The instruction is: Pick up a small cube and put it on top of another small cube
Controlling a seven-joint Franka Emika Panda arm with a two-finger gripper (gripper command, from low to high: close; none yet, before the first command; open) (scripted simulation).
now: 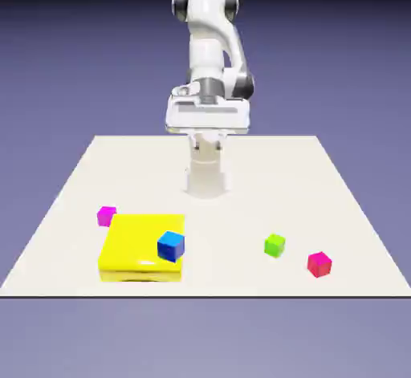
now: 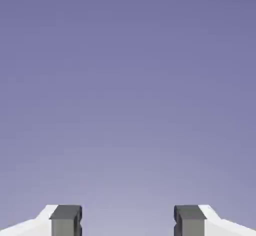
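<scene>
Here the hand (image 2: 128, 222) is spread wide, 2 grey fingertips (image 2: 66, 220) apart with only backdrop between them. The crimson cube (image 1: 319, 264) sits on the tabletop (image 1: 241, 216) at lower right of the exterior frame, near the lime-green cube (image 1: 274, 245), not touching.

Even, bright rendered light, table (image 1: 241, 168) near white, no hard shadows. Faint gloss on the yellow slab's (image 1: 132, 248) 6 o'clock edge. Both views sharp, undistorted; backdrop darkens toward 12 o'clock.
</scene>
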